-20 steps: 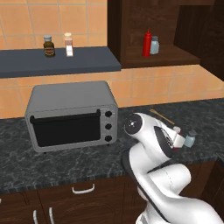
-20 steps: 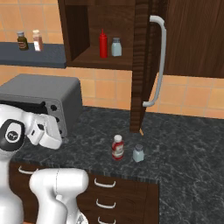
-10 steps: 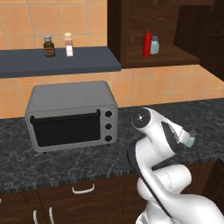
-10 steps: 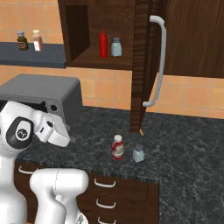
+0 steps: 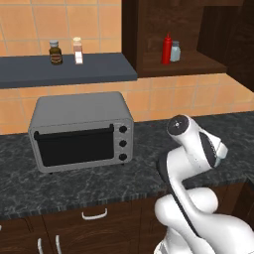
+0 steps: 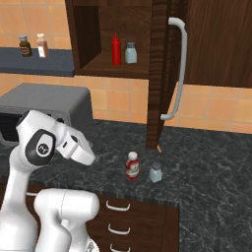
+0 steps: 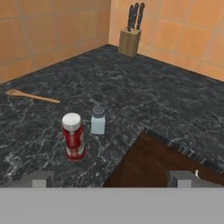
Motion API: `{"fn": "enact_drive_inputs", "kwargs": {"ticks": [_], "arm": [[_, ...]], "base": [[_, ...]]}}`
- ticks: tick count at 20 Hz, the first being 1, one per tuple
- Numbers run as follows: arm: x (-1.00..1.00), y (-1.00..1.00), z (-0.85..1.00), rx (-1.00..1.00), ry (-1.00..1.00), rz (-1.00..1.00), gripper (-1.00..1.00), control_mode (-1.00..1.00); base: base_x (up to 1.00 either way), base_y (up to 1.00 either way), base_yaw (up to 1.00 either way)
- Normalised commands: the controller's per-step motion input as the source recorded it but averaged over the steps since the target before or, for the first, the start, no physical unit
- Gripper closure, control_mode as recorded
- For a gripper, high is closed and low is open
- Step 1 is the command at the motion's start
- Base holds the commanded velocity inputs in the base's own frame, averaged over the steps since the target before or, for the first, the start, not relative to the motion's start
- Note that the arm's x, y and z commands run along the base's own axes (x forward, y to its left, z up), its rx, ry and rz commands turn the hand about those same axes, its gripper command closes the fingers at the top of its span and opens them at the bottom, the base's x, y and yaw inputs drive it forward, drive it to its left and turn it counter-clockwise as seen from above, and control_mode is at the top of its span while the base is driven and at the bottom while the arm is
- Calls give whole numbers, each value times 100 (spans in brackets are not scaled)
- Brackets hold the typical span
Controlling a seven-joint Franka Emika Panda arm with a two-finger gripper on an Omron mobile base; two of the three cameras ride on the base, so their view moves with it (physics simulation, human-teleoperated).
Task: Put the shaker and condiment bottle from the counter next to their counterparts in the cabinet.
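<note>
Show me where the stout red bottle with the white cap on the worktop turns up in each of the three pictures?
Left base view: I can't make it out; the arm covers that stretch of worktop.
Right base view: the red bottle stands low in the middle, on the worktop.
Hand view: lower left of centre.
Shared landmark: the small grey-blue shaker standing beside it, apart.

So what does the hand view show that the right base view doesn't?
Hand view alone: a wooden spoon lying on the counter and a knife block in the tiled corner. Right base view alone: the cabinet holding a red squeeze bottle and a second shaker, plus the toaster oven. Both: the condiment bottle standing beside the shaker.
</note>
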Motion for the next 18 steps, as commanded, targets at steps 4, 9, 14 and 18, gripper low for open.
{"fn": "enact_drive_inputs", "kwargs": {"ticks": [4, 9, 14, 18], "arm": [[11, -53, 0, 14, 10, 5, -100, -100], [19, -37, 0, 16, 12, 9, -100, -100], [25, -7, -1, 8, 21, 10, -100, -100], [29, 0, -10, 2, 27, 5, -100, -100]], "base": [[0, 0, 0], [0, 0, 0], [0, 0, 0], [0, 0, 0]]}}
